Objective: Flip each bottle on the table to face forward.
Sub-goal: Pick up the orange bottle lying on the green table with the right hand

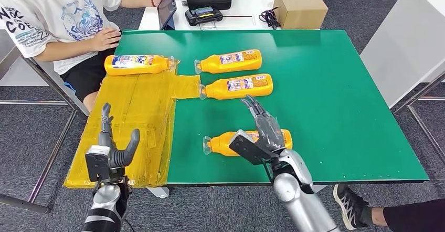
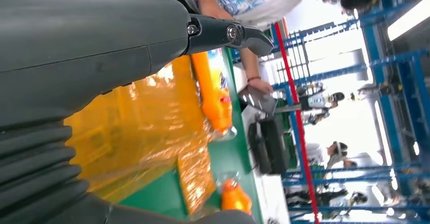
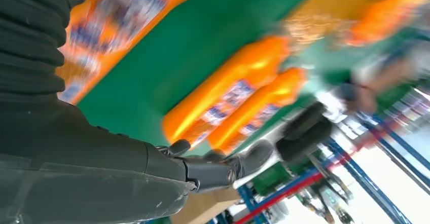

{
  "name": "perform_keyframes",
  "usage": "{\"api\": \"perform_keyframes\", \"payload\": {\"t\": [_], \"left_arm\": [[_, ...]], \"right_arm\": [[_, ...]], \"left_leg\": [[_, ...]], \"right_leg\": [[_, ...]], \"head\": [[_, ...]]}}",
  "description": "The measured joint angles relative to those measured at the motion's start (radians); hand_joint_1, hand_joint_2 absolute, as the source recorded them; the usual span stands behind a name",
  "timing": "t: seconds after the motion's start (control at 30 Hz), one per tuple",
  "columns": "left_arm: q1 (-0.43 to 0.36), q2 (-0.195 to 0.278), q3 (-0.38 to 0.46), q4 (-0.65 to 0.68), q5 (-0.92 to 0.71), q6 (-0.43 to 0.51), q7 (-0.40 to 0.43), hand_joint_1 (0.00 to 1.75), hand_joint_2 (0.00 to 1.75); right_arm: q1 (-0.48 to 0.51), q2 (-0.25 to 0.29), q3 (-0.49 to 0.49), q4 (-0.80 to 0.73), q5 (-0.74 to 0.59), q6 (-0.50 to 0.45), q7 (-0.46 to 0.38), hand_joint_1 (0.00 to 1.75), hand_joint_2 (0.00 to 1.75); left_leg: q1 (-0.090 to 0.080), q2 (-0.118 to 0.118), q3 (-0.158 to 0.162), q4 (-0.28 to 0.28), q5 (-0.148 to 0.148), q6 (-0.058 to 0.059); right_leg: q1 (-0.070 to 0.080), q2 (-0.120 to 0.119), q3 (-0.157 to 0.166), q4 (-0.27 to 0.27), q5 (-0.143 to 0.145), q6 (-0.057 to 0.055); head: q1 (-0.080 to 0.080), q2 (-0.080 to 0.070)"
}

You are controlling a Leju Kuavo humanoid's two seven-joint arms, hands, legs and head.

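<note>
Bottles number four on the green table, all lying on their sides with caps toward the robot's left, except the far-left one, whose cap points right; the far-left bottle rests on the yellow sheet just in front of the seated person and shows a white-and-blue label; the two middle bottles and lie near each other, apart, with smaller printed labels up; the near bottle sits close to the front edge, partly hidden by the right hand. Which label counts as the front I cannot tell for sure; if the white one does, I judge one bottle done and three left.

The right hand hovers over the near bottle with fingers spread and nothing in them; whether it touches the bottle cannot be told, and the right wrist view is blurred. The left hand is raised off the table's left corner, fingers apart, empty.

Room looks generous: the right half of the table is bare green, so a bottle can be rolled or lifted there freely. The tight spots, as I judge them, are the front edge by the near bottle, where a roll toward the robot could drop it, and the narrow gap between the middle pair; the person's hand rests at the far-left corner.
</note>
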Motion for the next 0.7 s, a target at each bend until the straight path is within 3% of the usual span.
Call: {"api": "perform_keyframes", "payload": {"t": [0.37, 0.53, 0.7], "left_arm": [[0.015, -0.016, -0.029, 0.004, -0.029, 0.006, 0.000, 0.00, 1.75], [0.013, -0.016, -0.029, 0.014, -0.033, 0.013, 0.000, 0.00, 1.75], [-0.001, -0.015, -0.028, 0.037, -0.017, 0.016, 0.000, 0.00, 1.75]], "right_arm": [[-0.057, -0.059, 0.001, 0.049, 0.004, -0.003, 0.030, 0.00, 1.75], [-0.112, -0.104, 0.011, 0.119, -0.103, 0.170, 0.046, 0.00, 1.75], [-0.185, -0.182, 0.053, 0.196, -0.254, 0.349, 0.035, 0.00, 1.75]], "left_leg": [[0.000, -0.001, -0.002, 0.000, 0.001, 0.001], [0.000, -0.001, -0.002, 0.000, 0.001, 0.001], [-0.001, -0.002, -0.002, 0.001, 0.001, 0.002]], "right_leg": [[0.000, -0.001, -0.001, 0.000, 0.000, 0.000], [0.000, -0.001, 0.000, 0.000, 0.000, 0.001], [0.000, -0.001, 0.000, 0.000, 0.001, 0.002]], "head": [[0.000, 0.000], [0.000, 0.000], [0.000, 0.000]]}}
